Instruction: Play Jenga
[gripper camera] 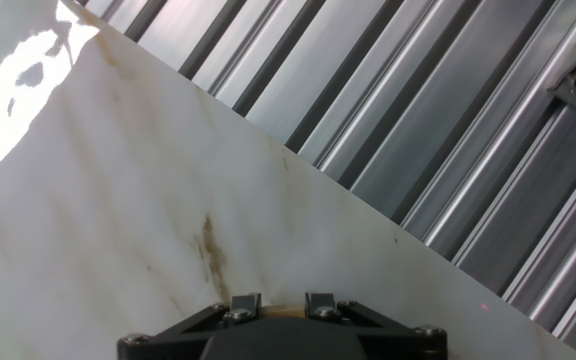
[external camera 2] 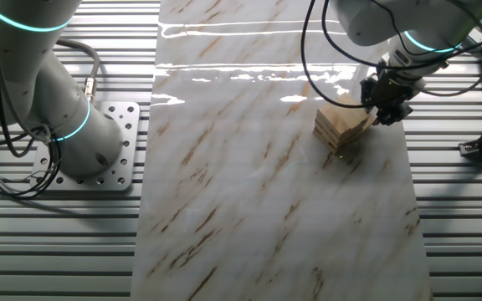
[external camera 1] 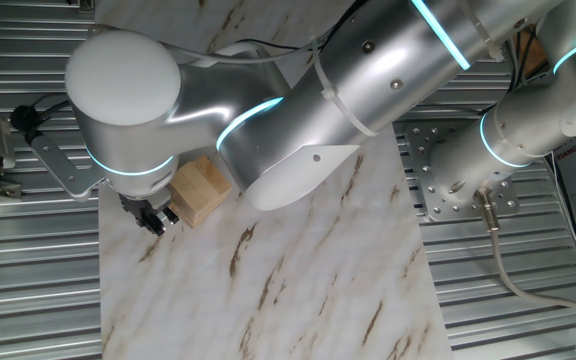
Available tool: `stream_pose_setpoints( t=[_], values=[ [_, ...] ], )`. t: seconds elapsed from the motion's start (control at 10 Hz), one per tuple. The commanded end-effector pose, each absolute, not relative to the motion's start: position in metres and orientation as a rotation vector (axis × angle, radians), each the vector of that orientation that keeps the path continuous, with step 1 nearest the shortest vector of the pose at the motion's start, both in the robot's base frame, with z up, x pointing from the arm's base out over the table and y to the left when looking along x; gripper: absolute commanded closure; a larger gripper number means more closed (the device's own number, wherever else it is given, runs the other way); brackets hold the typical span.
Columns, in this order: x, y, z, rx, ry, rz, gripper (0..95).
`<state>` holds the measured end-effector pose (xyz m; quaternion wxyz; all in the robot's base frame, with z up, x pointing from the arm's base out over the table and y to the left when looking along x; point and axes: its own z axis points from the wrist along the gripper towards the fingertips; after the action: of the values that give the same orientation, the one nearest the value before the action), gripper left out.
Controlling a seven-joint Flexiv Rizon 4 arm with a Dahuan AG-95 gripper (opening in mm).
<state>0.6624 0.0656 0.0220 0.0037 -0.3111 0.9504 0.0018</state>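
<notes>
Jenga (external camera 2: 342,125) sits near the far edge of the marbled surface (external camera 2: 258,209), a low crossed stack that looks intact, no block lying loose beside it. I have the claw (external camera 2: 385,107) low against its side, but I cannot tell whether the fingers are apart or together. I judge the pull barely begun; every block remains to draw.

The Jenga (external camera 2: 342,125) is a low light-tan stack of crossed wooden layers, seemingly upright, on the marble board (external camera 2: 258,192).
</notes>
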Motion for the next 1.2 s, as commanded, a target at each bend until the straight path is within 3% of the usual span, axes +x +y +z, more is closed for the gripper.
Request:
stream_pose_setpoints(
  t=[0.1, 1.2],
  values=[
    [0.6629, 0.0659, 0.0219, -0.974, 2.979, 0.010, 95.0],
    [0.6679, 0.0705, 0.0220, -0.993, 2.977, 0.004, 95.0]
  ],
)
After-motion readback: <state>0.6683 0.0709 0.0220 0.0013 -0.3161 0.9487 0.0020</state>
